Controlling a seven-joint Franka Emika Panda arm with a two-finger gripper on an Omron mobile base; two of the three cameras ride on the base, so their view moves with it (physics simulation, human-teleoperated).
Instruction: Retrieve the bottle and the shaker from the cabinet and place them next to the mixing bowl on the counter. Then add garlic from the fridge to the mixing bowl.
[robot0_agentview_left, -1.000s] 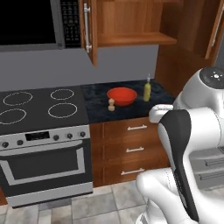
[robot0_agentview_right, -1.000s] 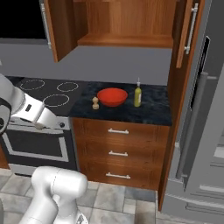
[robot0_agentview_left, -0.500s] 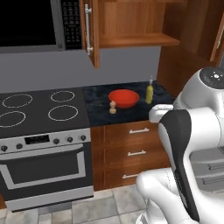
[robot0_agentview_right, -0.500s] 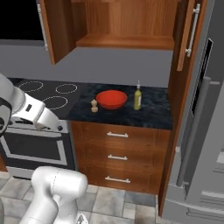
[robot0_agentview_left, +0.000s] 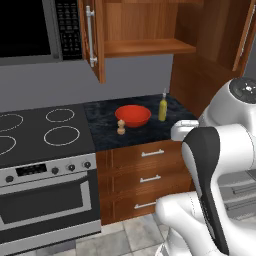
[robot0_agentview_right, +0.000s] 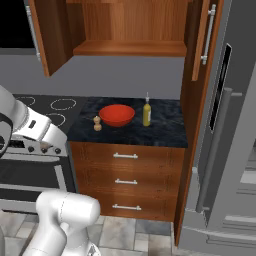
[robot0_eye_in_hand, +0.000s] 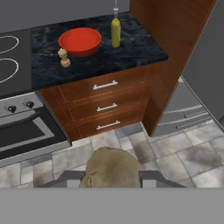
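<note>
On the dark counter (robot0_eye_in_hand: 131, 52) the red mixing bowl (robot0_eye_in_hand: 80, 40) (robot0_agentview_left: 133, 115) (robot0_agentview_right: 117, 114) stands with the yellow bottle (robot0_eye_in_hand: 115, 29) (robot0_agentview_left: 162, 107) (robot0_agentview_right: 147, 113) on its right. The small wooden shaker (robot0_eye_in_hand: 64, 57) (robot0_agentview_left: 120, 127) (robot0_agentview_right: 97, 123) is on its left. In the hand view my gripper (robot0_eye_in_hand: 113, 180) hangs over the tiled floor in front of the drawers. It is shut on a tan, rounded garlic bulb (robot0_eye_in_hand: 113, 166), which sits between the fingertips (robot0_eye_in_hand: 70, 178).
The upper cabinet (robot0_agentview_right: 125, 30) stands with both doors open above the counter. A stove (robot0_agentview_left: 40, 135) with its oven adjoins the counter on the left. The grey fridge (robot0_agentview_right: 235, 150) stands on the right behind a tall wooden side panel (robot0_eye_in_hand: 170, 52). Three drawers (robot0_agentview_right: 125, 180) sit under the counter.
The whole picture has shifted a little in both base views, so the base has moved relative to the counter. Bowl, bottle and shaker keep their places on it.
</note>
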